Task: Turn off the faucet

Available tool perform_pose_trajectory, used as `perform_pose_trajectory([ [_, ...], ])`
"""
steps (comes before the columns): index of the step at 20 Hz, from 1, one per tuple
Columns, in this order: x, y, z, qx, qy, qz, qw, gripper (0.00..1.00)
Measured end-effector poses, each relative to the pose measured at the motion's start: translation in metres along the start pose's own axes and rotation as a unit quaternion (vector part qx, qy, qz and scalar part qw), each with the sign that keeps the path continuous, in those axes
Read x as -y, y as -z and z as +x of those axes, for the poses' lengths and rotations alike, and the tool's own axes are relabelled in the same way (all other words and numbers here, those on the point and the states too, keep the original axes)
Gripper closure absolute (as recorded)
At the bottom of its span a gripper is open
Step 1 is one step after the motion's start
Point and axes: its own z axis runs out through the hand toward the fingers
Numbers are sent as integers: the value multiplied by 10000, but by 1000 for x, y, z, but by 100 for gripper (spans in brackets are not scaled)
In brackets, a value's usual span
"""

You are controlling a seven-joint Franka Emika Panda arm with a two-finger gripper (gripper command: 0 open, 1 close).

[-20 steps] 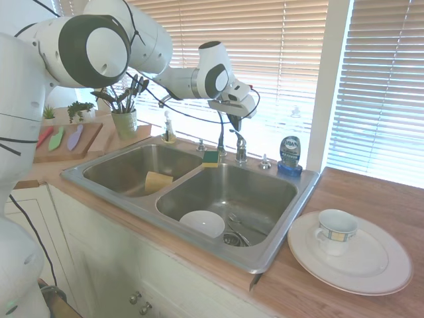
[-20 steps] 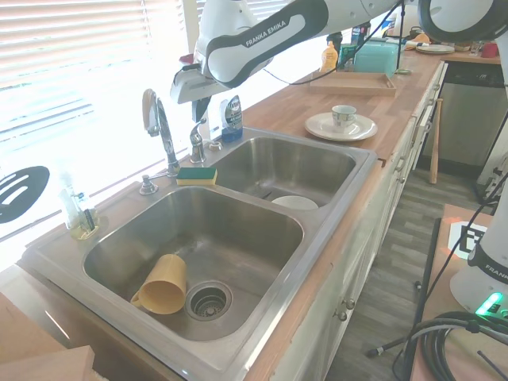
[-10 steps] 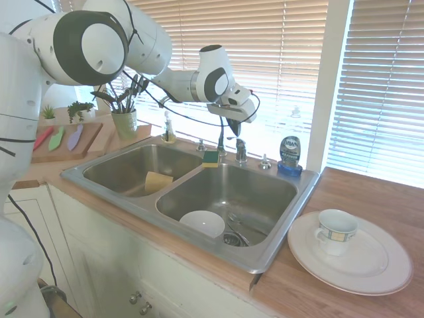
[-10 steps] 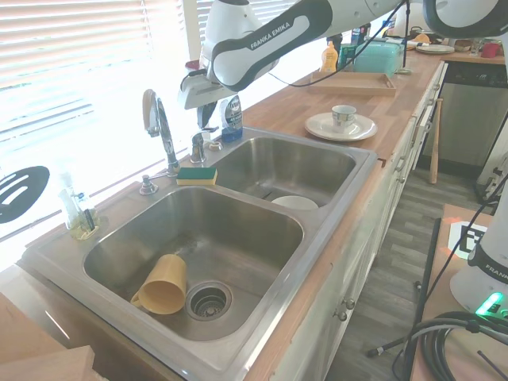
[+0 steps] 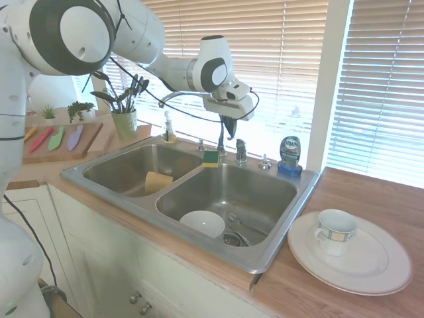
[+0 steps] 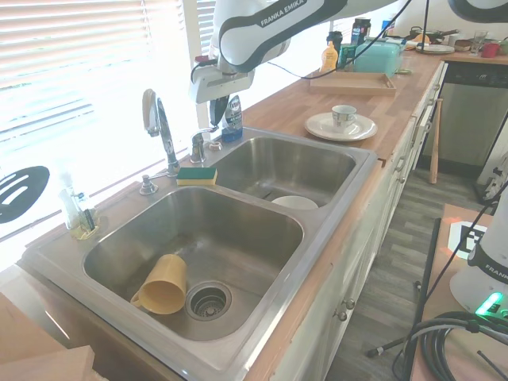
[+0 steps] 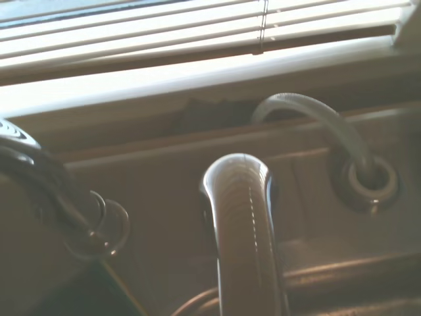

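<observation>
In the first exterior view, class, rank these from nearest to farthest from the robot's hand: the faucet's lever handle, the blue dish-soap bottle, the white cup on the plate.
1. The lever handle, just below the hand, at the sink's back rim.
2. The blue dish-soap bottle, at the sink's back corner by the window.
3. The white cup, on the plate on the counter, well beyond the sink.

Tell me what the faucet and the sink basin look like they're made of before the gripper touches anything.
The faucet looks like polished chrome-plated metal: mirror-bright, with sharp window highlights along its arched spout and on its lever handle. The sink looks like brushed stainless steel: a duller satin grey with soft, smeared reflections.
</observation>
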Motion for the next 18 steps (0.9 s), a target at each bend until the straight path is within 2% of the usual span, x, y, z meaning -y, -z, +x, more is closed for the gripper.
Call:
perform_pose_trajectory([
  [5,-54,8,-27,270,14,-327,9991,100],
  [10,-112,16,-63,669,137,-675,9954,100],
  [12,-133,20,-78,819,179,-770,9935,100],
  [18,-183,29,-103,983,147,-940,9906,100],
])
